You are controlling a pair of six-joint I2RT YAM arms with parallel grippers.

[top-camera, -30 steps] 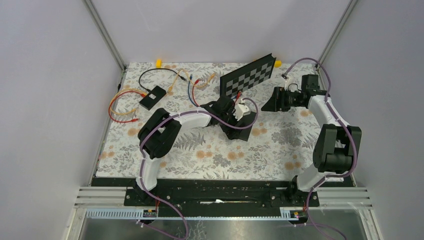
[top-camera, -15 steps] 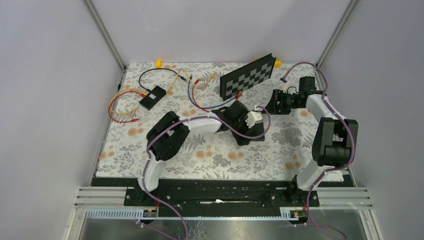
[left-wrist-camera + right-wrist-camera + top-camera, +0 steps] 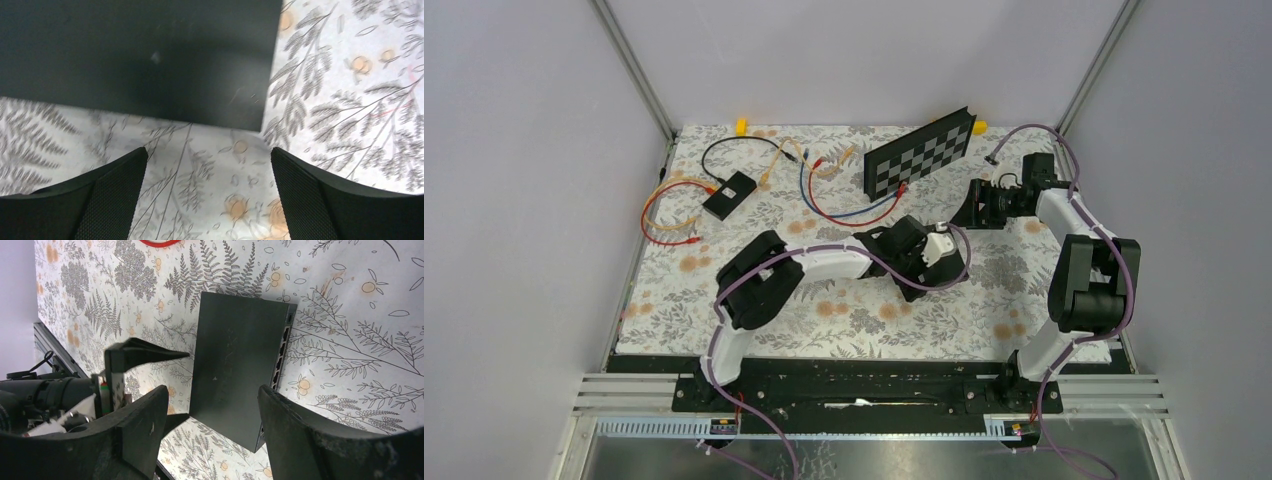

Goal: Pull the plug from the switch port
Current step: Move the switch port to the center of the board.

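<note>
**Both pincers open near the switch**

The dark switch point(image 3: 235, 370) lies flat on the floral tabletop point(image 3: 350, 340), with its ports along one edge. The left pincer point(image 3: 207, 152) hangs just short of its corner, fingers wide apart and empty. The right pincer point(image 3: 212, 390) hovers farther off, also apart, gripping nothing. I can't make out a plug.

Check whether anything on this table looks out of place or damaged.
No cable leaves the visible ports of the switch; the loose leads lie apart from it, farther back. Nothing looks spilled or broken.
</note>
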